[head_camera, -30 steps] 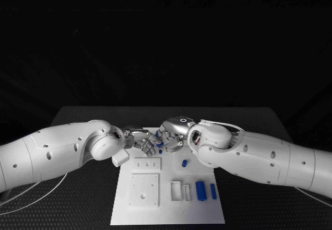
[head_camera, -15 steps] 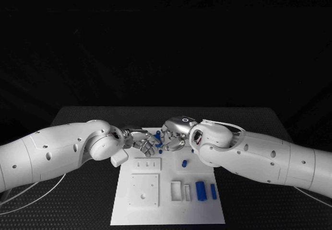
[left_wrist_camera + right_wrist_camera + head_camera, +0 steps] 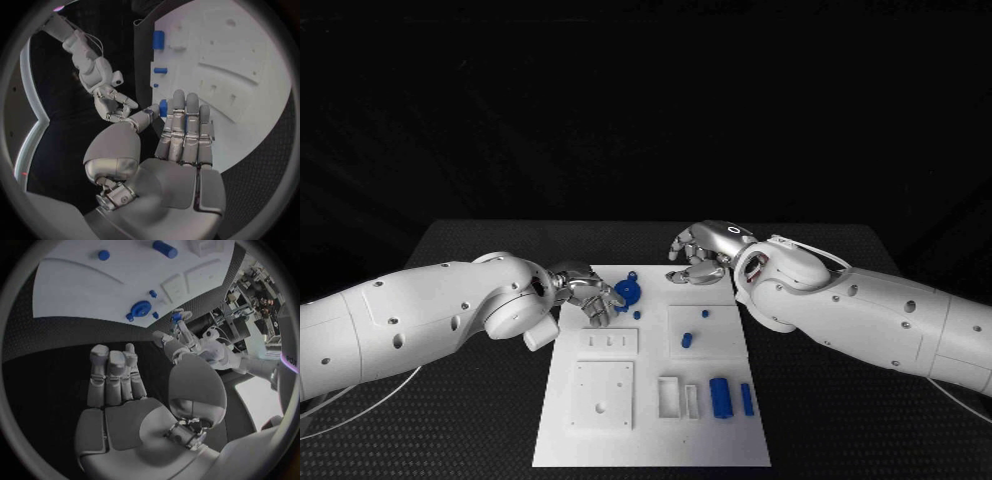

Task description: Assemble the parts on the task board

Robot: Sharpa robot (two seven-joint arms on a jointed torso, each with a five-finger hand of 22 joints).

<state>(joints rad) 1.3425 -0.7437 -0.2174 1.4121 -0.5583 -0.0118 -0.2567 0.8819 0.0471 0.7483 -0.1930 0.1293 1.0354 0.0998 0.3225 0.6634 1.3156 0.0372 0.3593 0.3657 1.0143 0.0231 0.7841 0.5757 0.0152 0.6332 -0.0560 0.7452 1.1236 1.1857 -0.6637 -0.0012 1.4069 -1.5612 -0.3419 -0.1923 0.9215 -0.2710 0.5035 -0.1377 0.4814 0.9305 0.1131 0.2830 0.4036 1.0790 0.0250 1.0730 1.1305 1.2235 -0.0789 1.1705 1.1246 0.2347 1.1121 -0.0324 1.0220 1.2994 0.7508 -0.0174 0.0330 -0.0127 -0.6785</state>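
Now the two hands, which a second ago were bunched together over the upper middle of the white board (image 3: 651, 440), stand apart. The right hand (image 3: 702, 253) has pulled back to the upper right of the board, over the black tabletop (image 3: 473, 420) just past the board's top edge; its fingers are curled loosely with gaps between them and nothing shows in them, as the right wrist view also shows (image 3: 115, 385). The left hand (image 3: 589, 296) sits at the board's upper left edge, a little lower and further left in the frame than before. Its fingers lie fairly straight and side by side, and the thumb reaches toward a round blue part (image 3: 629, 292) that lies on the board just beside the fingertips. In the left wrist view (image 3: 181, 135) a bit of blue (image 3: 163, 107) shows between the thumb tip and the fingers, but I cannot tell whether the hand pinches it or merely touches it.

That round blue part was hidden between the hands earlier and is now plainly uncovered near the board's top. The other pieces lie as before: a small blue peg (image 3: 687, 340) in the middle of the board, and a thick blue cylinder (image 3: 720, 397) with a thin blue rod (image 3: 746, 399) beside it at the lower right.
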